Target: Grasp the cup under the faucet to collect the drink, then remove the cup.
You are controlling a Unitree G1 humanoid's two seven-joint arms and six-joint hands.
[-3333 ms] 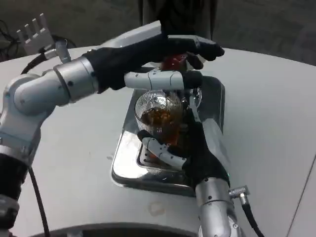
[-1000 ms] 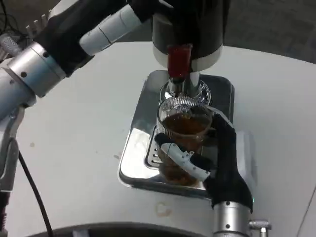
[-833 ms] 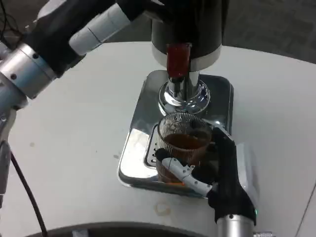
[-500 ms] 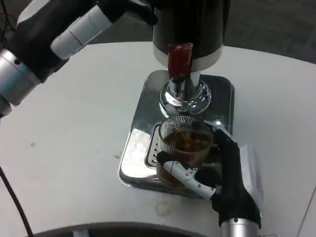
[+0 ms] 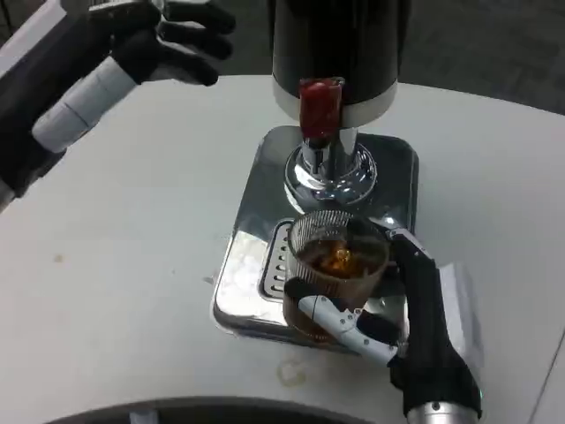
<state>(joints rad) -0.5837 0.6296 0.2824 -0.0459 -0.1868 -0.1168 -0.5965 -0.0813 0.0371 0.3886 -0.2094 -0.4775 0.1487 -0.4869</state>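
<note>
Two robot hands: left robot hand (image 5: 168, 40) raised upper left of the faucet (image 5: 320, 110), fingers spread, holding nothing. Cup (image 5: 337, 269) of brown drink sits just below the faucet over the drip tray (image 5: 256, 238), right robot hand (image 5: 402, 305) wrapped around it.

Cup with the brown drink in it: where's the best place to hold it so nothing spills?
Probably around its ribbed side wall, below the rim, coming from the robot's right. The cup stands upright with an open top and drink inside, so a side wrap keeps it level. The right hand already holds it that way, over the metal tray.
</note>
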